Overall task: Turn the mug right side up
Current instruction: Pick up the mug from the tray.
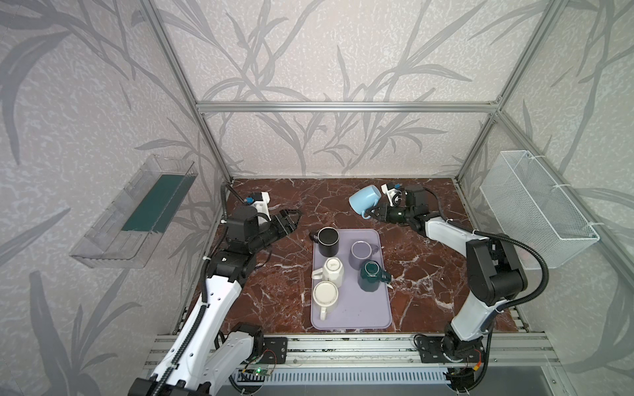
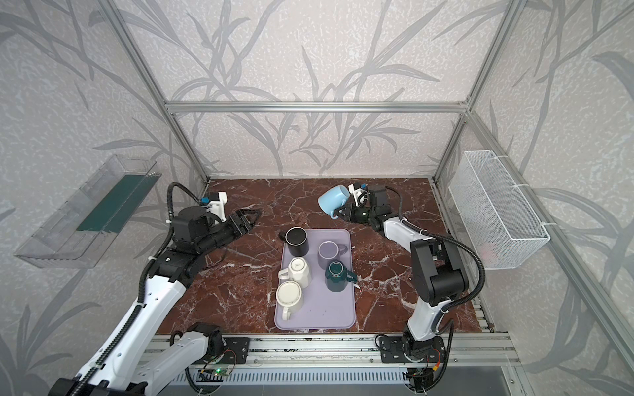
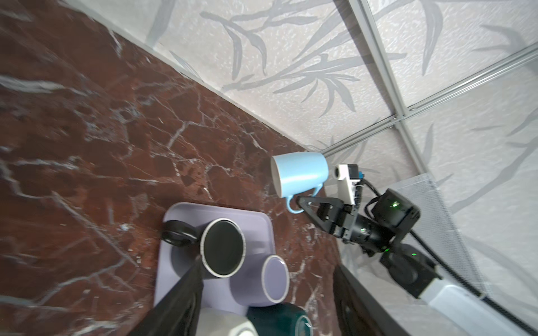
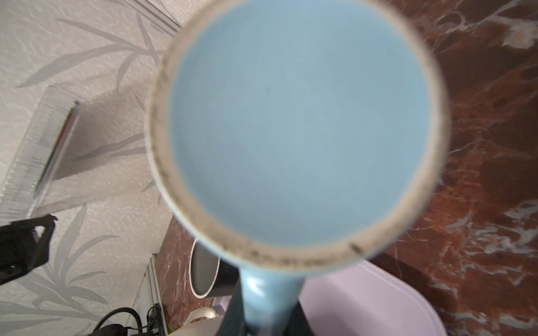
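My right hand is clamped on the blue mug by its handle, above the far desk. Mug's long axis runs left-right, mouth facing left. My left hand is spread, empty.

Six mugs, seemingly; one tray

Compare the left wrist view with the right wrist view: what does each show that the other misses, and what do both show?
Only the left wrist view shows the right gripper clamped on the handle of the blue mug, the mug sideways above the table, plus the lilac mug. Only the right wrist view shows the mug's base close up and the clear wall bin. Both show the blue mug, black mug and lilac tray.
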